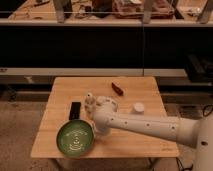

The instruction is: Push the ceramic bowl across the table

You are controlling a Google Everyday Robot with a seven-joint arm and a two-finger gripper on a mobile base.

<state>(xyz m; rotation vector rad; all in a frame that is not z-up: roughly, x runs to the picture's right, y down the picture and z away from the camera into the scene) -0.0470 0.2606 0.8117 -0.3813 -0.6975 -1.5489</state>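
Observation:
The green ceramic bowl (75,137), with pale rings inside, sits near the front left corner of the light wooden table (145,145). My white arm reaches in from the right, low over the table. The gripper (98,129) is at the arm's end, right against the bowl's right rim. The wrist covers most of it.
Behind the bowl lie a black flat object (75,110) and a small white bottle (90,102). A red-brown item (117,88) is at the back middle and a small white cup (138,107) at the right. Dark shelving stands behind the table.

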